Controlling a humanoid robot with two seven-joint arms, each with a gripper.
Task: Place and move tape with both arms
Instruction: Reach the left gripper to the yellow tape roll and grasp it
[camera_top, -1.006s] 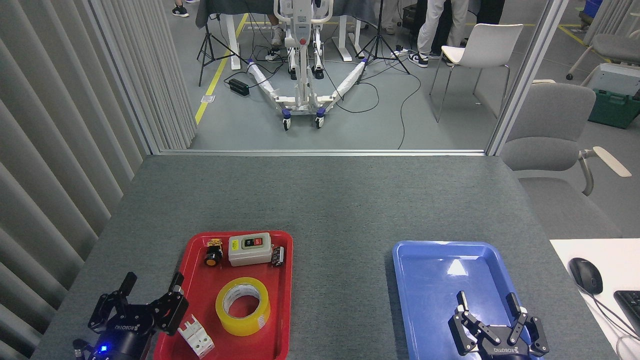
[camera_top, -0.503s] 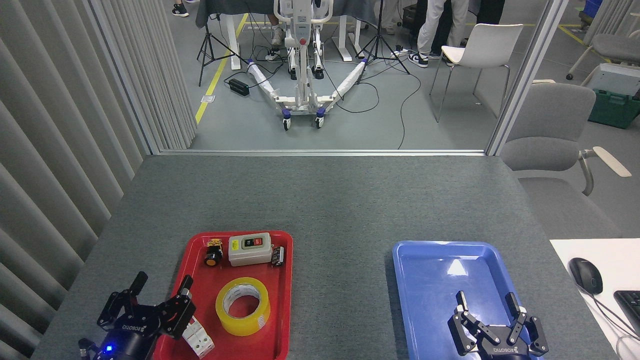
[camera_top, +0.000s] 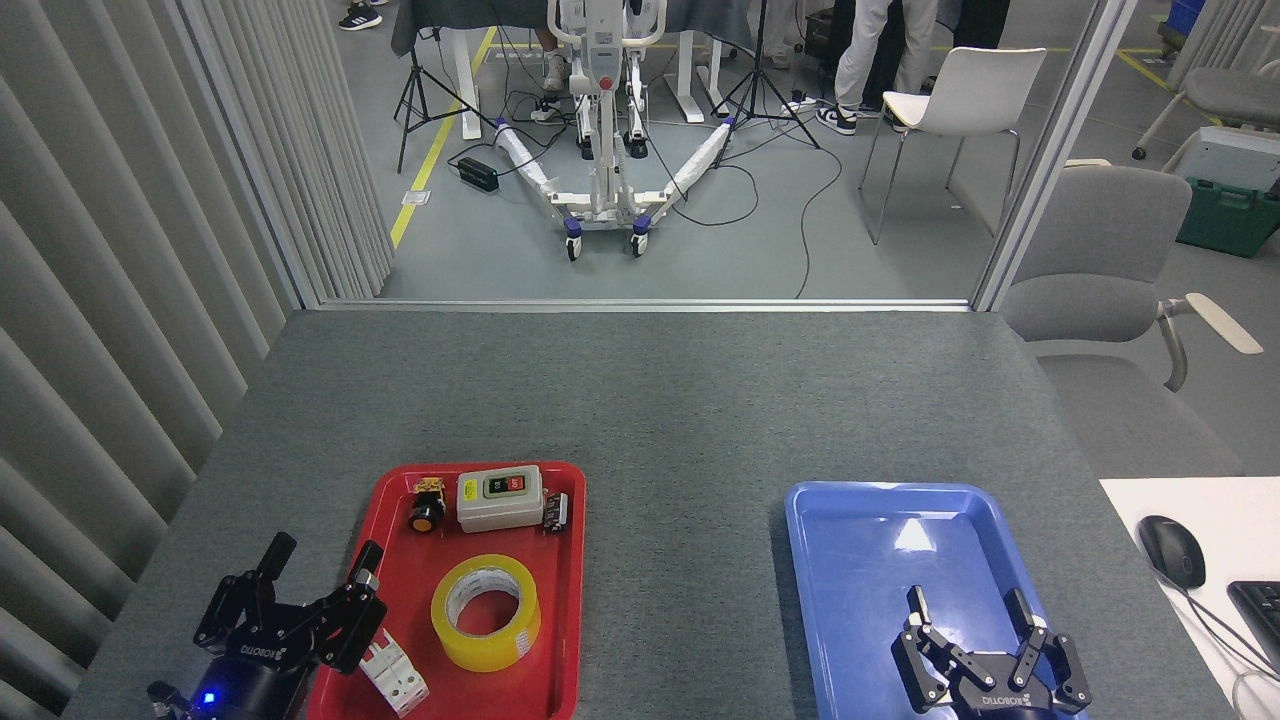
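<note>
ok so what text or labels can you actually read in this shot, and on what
"ROBOTIQ", seen upside down, on the left end effector.
"ROBOTIQ", also upside down, on the right end effector.
Tape core print: too small to read.
Switch box button labels: too blurred to read.

Left gripper (camera_top: 320, 560): body cut by bottom edge, arm behind it out of view. Right gripper (camera_top: 968, 603): lower body cut by bottom edge. Red tray (camera_top: 565, 600): near rim cut off; left rim partly hidden behind left gripper. Blue tray (camera_top: 880, 540): near end off frame, partly covered by right gripper. White clip block (camera_top: 395, 675): upper end hidden by gripper finger. Tape (camera_top: 486, 612) core print too small to read. Keyboard (camera_top: 1262, 605) cut by right edge. People (camera_top: 870, 50) at top: legs only.
</note>
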